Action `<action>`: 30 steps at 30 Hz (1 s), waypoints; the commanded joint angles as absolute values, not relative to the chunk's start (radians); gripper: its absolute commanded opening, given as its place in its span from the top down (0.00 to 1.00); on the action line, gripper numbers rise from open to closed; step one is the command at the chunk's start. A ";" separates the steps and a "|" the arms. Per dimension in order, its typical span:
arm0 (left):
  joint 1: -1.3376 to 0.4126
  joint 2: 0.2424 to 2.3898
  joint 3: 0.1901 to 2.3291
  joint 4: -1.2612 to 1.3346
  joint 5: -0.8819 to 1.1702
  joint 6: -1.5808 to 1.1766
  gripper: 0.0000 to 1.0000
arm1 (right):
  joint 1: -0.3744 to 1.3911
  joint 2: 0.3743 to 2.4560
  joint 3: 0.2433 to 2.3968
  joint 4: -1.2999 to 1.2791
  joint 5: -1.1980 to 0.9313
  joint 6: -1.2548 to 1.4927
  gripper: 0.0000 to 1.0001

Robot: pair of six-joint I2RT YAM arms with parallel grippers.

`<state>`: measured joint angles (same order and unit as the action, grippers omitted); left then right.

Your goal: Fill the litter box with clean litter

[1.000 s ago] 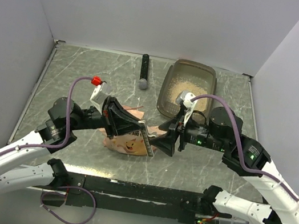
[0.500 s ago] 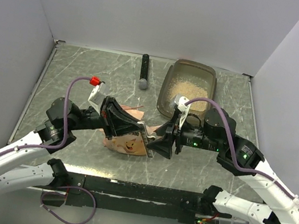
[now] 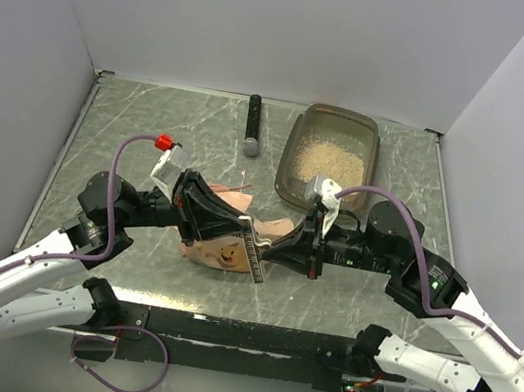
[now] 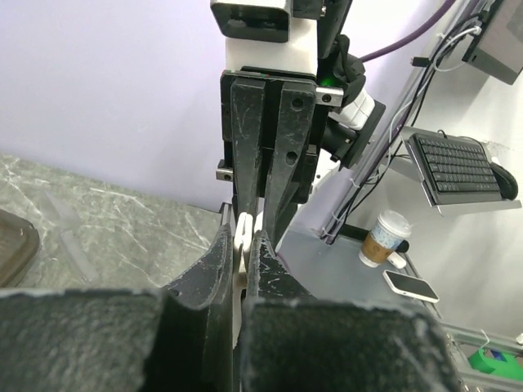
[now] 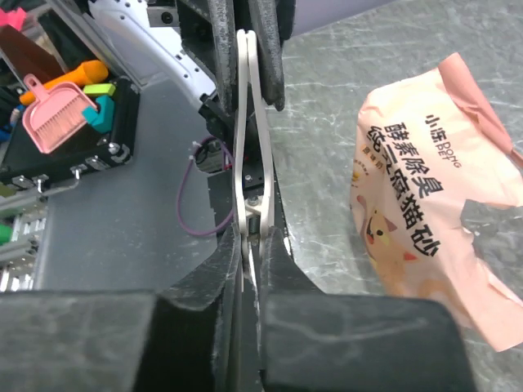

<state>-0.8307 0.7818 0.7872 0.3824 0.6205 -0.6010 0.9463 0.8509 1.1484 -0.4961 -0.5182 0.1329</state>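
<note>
The litter box (image 3: 298, 133) sits a little right of the middle of the table (image 3: 151, 136), against the back edge. The clean litter (image 3: 335, 156) lies inside it as a pale, grainy layer over the bottom. The right arm's wrist reaches across the box's near end.

Near the middle of the table lies an orange-pink pouch (image 3: 217, 247) with a cartoon face and Chinese print, close to the box. A thin strip (image 3: 254, 251), striped black and white from above, is held in the air above the pouch.

The left gripper (image 3: 248, 226) and the right gripper (image 3: 268, 248) meet tip to tip at this strip. In the left wrist view, the left gripper's fingers (image 4: 221, 261) are pressed together on its white edge. The right wrist view shows the right gripper's fingers (image 5: 274, 245) likewise closed on the strip.

A dark rod with a grey tip (image 3: 251, 123) lies at the back, left of the box.
</note>
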 commanded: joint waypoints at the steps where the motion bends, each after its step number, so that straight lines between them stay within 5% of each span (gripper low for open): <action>1: -0.833 0.765 0.776 0.446 0.667 -0.612 0.91 | 0.950 0.825 1.131 -0.410 -0.482 0.126 1.00; 2: -0.834 0.762 0.778 0.427 0.676 -0.608 0.73 | 0.951 0.815 1.124 -0.405 -0.480 0.127 1.00; 5: -0.833 0.733 0.790 0.283 0.641 -0.534 0.47 | 0.950 0.781 1.105 -0.394 -0.453 0.115 1.00; 10: -0.833 0.672 0.830 0.023 0.548 -0.349 0.35 | 0.950 0.764 1.140 -0.463 -0.356 0.095 1.00; 18: -0.833 0.669 0.815 -0.277 0.406 -0.043 0.38 | 0.948 0.739 1.212 -0.627 -0.109 0.052 1.00; 30: -0.833 0.807 0.700 -0.137 0.460 0.144 0.47 | 0.946 0.672 1.149 -0.677 -0.080 0.052 1.00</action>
